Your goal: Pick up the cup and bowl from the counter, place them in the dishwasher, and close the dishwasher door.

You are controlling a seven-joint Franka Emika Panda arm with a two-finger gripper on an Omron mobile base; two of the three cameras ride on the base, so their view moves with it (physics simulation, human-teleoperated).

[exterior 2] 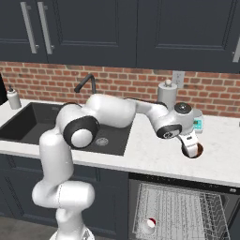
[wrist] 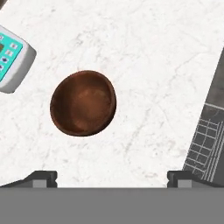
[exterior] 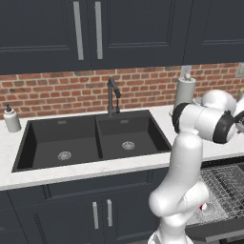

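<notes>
The dark-brown bowl [wrist: 83, 103] sits upright on the white counter [wrist: 153, 57], left of centre in the hand view. My gripper [wrist: 111, 178] hangs above it, open and empty, with its tips wide apart. In the right base view the gripper [exterior 2: 191, 151] points down over the bowl [exterior 2: 199, 151], near the counter's [exterior 2: 154, 154] front edge. The red cup [exterior 2: 150, 224] lies in the wire rack of the open dishwasher [exterior 2: 183, 211], below the counter. The left base view shows the cup [exterior: 206, 208] beside my arm in the rack [exterior: 224, 186].
A white-and-teal kitchen scale [wrist: 11, 61] lies close to the bowl, toward the wall [exterior 2: 198, 124]. A paper-towel roll [exterior 2: 166, 96] stands behind it. The black double sink [exterior: 90, 138] with a faucet is to the left, with a soap bottle [exterior: 11, 119] at the far left.
</notes>
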